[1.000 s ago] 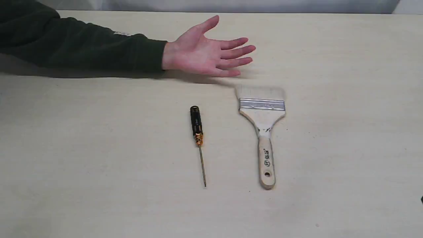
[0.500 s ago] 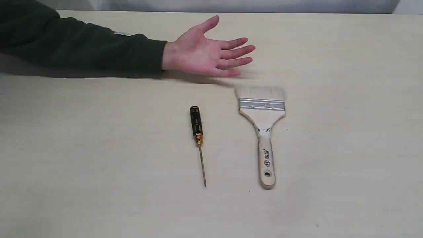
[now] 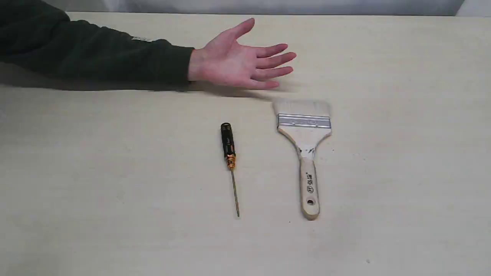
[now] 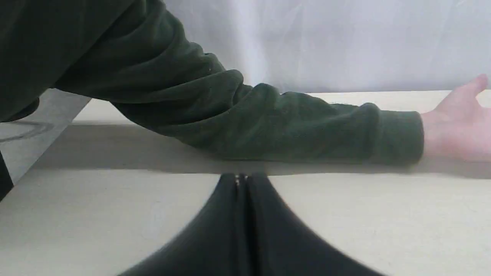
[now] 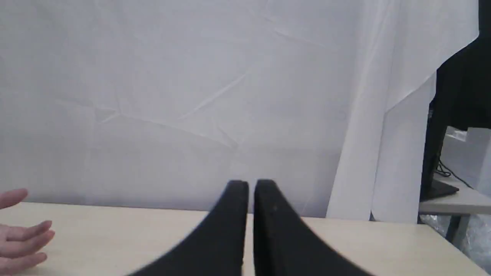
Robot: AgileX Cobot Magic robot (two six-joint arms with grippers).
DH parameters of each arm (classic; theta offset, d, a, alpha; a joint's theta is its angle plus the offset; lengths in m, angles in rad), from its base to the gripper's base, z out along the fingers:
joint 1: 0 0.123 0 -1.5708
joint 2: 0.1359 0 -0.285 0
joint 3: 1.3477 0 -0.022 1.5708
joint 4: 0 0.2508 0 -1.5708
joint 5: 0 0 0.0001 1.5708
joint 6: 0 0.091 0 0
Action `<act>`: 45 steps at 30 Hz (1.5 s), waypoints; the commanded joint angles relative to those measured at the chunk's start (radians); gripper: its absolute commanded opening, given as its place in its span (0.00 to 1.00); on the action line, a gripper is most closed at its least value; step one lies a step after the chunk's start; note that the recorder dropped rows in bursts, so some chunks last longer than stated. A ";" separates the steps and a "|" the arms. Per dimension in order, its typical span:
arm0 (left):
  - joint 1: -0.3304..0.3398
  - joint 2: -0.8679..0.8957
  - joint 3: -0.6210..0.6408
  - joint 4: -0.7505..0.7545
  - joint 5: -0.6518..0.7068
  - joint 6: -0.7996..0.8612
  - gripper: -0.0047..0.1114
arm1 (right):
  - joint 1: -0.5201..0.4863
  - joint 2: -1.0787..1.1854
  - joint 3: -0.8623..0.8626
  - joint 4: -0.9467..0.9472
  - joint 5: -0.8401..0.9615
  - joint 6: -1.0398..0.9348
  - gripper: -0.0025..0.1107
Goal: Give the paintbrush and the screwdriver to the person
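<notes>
The paintbrush (image 3: 305,142) lies flat on the table, pale bristles toward the person and wooden handle toward the front. To its left lies the screwdriver (image 3: 229,153), black handle at the far end and thin shaft pointing to the front. The person's open hand (image 3: 238,61) rests palm up behind both, with a dark green sleeve (image 3: 92,53) running in from the left. Neither gripper shows in the exterior view. My left gripper (image 4: 241,177) is shut and empty, well above the table in front of the sleeve (image 4: 268,122). My right gripper (image 5: 250,183) is shut and empty, with the person's fingertips (image 5: 23,234) off to one side.
The pale wooden table (image 3: 402,153) spreads wide around both tools. A white curtain (image 5: 191,96) hangs behind the table's far edge. A dark stand and a side table (image 5: 452,199) sit beyond the curtain's edge in the right wrist view.
A dark tip at the exterior view's right edge one second ago is gone from view. The hand and both tools have stayed put.
</notes>
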 commanded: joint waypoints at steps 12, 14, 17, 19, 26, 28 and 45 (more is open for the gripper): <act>-0.002 -0.002 0.002 -0.003 -0.003 -0.002 0.04 | 0.001 -0.006 0.003 -0.002 -0.273 0.301 0.06; -0.002 -0.002 0.002 -0.003 -0.003 -0.002 0.04 | 0.001 -0.006 0.003 -0.009 -0.329 0.393 0.06; -0.002 -0.002 0.002 -0.003 -0.003 -0.002 0.04 | 0.001 -0.006 -0.001 -0.131 -0.412 0.554 0.06; -0.002 -0.002 0.002 -0.003 -0.003 -0.002 0.04 | 0.001 0.025 -0.070 -0.321 -0.381 0.687 0.06; -0.002 -0.002 0.002 0.000 -0.003 -0.002 0.04 | 0.001 0.382 -0.405 -1.102 -0.279 1.392 0.06; -0.002 -0.002 0.002 0.000 -0.003 -0.002 0.04 | 0.001 0.505 -0.506 -1.308 -0.309 1.572 0.06; -0.002 -0.002 0.002 0.000 -0.003 -0.002 0.04 | 0.198 1.325 -0.796 -1.683 -0.272 1.839 0.06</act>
